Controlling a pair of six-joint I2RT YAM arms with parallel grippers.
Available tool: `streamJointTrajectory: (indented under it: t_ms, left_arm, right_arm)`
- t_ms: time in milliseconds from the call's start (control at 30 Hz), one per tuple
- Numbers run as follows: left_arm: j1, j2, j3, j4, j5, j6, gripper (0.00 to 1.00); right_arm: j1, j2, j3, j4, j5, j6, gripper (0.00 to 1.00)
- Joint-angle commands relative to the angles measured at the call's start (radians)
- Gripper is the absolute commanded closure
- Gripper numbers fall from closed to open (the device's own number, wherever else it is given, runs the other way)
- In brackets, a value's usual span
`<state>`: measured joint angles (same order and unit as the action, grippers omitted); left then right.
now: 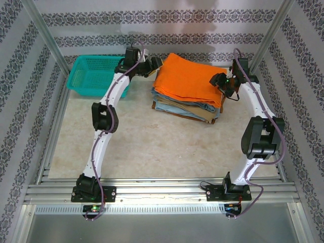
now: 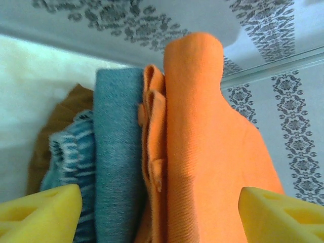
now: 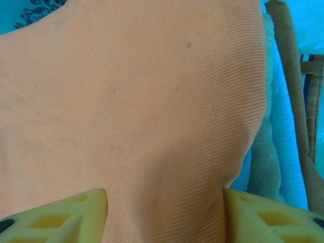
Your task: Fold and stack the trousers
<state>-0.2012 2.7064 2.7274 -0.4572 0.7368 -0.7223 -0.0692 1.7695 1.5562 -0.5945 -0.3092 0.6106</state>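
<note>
The orange trousers (image 1: 185, 78) lie folded on top of a pile of clothes at the back middle of the table. My left gripper (image 1: 153, 65) is at the pile's left end, open. In the left wrist view its yellow fingers (image 2: 43, 212) stand wide apart, one on each side of the pile's edge, where the orange trousers (image 2: 212, 152) lie against a folded denim pair (image 2: 116, 152). My right gripper (image 1: 221, 81) hovers at the pile's right end, open. Its gap (image 3: 164, 217) sits over the orange trousers (image 3: 142, 101), and the fingers (image 3: 55, 217) do not pinch the cloth.
Under the orange pair lie a light blue denim pair (image 1: 172, 105) and a tan pair (image 1: 202, 115). A teal basket (image 1: 81, 90) stands at the back left, behind the left arm. Aluminium frame posts (image 1: 48, 35) and patterned walls close in the back and sides.
</note>
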Motion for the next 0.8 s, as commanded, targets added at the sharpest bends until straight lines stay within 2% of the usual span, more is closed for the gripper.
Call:
streamJointTrajectory:
  t_ms: [0,67,133,267,333,400,467,600,667,767]
  left_arm:
    - [0.015,-0.123,-0.049,-0.036,-0.011,0.087,0.19]
    - [0.016,-0.180,-0.121,-0.080,-0.078,0.137,0.22]
    - [0.017,-0.216,-0.189,-0.095,-0.121,0.161,0.31]
    - [0.016,-0.224,-0.272,-0.123,-0.123,0.178,0.42]
    - [0.012,-0.235,-0.353,-0.069,-0.111,0.154,0.46]
    - [0.002,-0.254,-0.463,0.057,-0.052,0.104,0.53]
    - [-0.014,-0.262,-0.523,0.102,-0.032,0.096,0.54]
    - [-0.036,-0.278,-0.639,0.187,-0.037,0.078,0.55]
    - [-0.045,-0.288,-0.705,0.240,-0.027,0.063,0.62]
    - [-0.064,-0.328,-0.875,0.432,-0.008,-0.006,0.65]
  right_arm:
    - [0.015,-0.098,0.007,-0.026,0.081,-0.034,0.38]
    - [0.033,-0.160,-0.024,-0.038,0.142,-0.051,0.37]
    - [0.063,-0.214,-0.052,-0.047,0.187,-0.066,0.37]
    - [0.162,-0.311,-0.117,-0.027,0.217,-0.063,0.43]
    - [0.242,-0.324,-0.149,0.021,0.199,-0.043,0.45]
    - [0.295,-0.297,-0.171,0.090,0.098,0.005,0.50]
    - [0.325,-0.236,-0.175,0.150,0.020,0.053,0.57]
    - [0.355,-0.082,-0.141,0.206,0.021,0.093,0.72]
    - [0.352,0.001,-0.106,0.200,0.033,0.101,0.77]
    - [0.330,0.073,-0.099,0.175,0.100,0.111,0.82]
